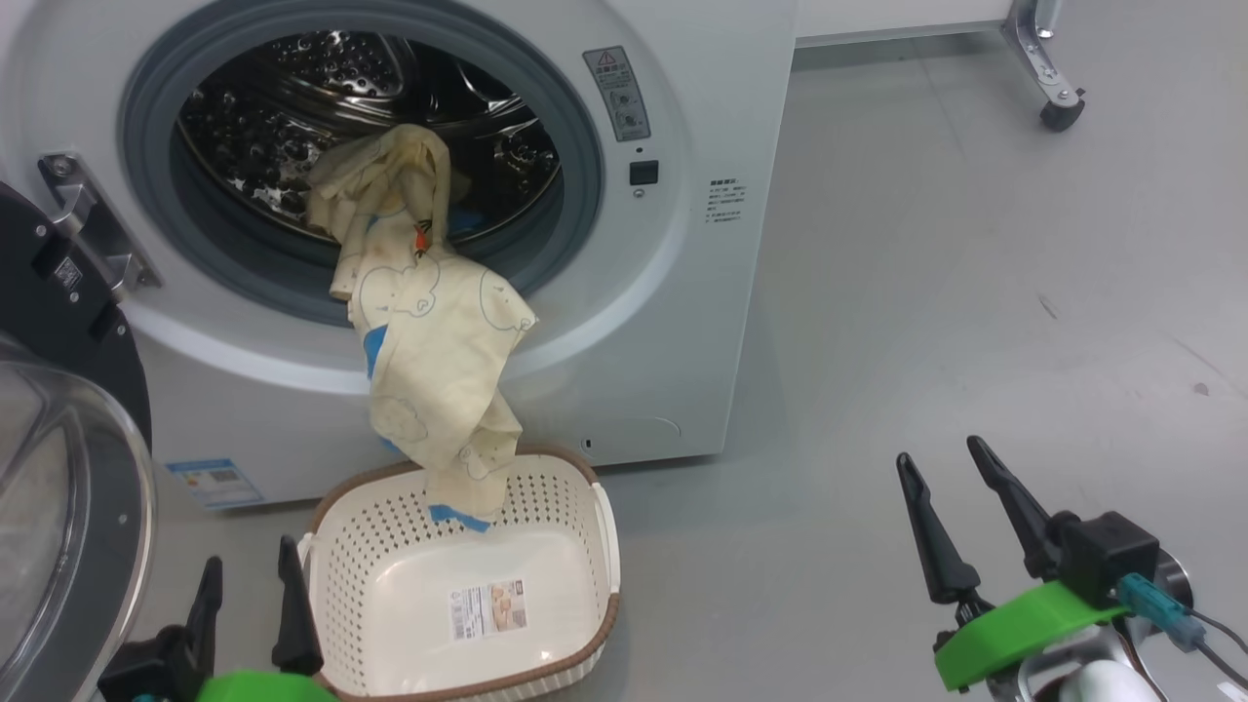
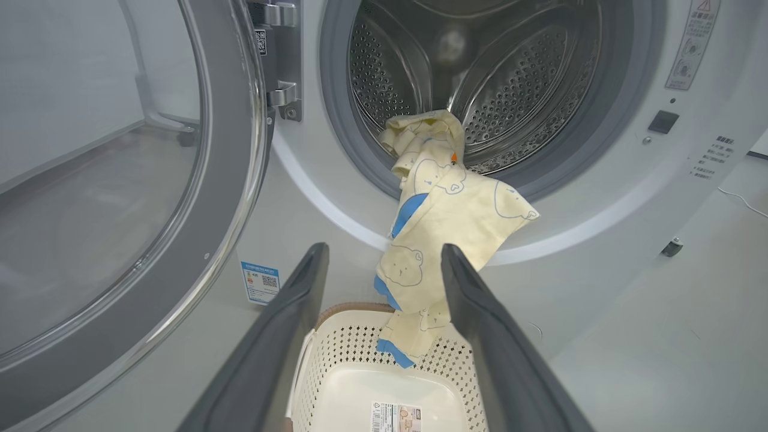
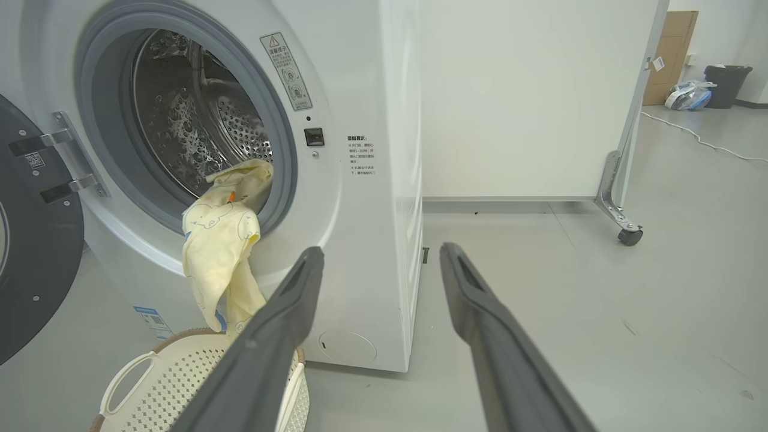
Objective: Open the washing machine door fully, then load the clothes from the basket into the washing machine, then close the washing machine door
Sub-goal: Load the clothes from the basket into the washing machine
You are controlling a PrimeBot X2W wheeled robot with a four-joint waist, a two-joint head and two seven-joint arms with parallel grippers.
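**Hanging Garment Between Drum and Basket**

One piece of clothes [image 1: 429, 322] is hanging from the washing machine [image 1: 682, 322] drum [image 1: 292, 107], its lower end dangling into the single basket [image 1: 351, 585] on the floor [image 1: 975, 292]. The washing machine door [image 1: 58, 322] is standing open at left. Three labels are showing, none legible: warning label [image 1: 617, 93], blue sticker [image 1: 203, 483], basket label [image 1: 486, 609]. Both the left gripper [image 1: 249, 553] and the right gripper [image 1: 939, 450] are gaping wide, holding nothing.

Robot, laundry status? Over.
Left gripper, right gripper open, empty. Clothes half in washing machine, hanging into basket. Washing machine door open; cloth would block closing.
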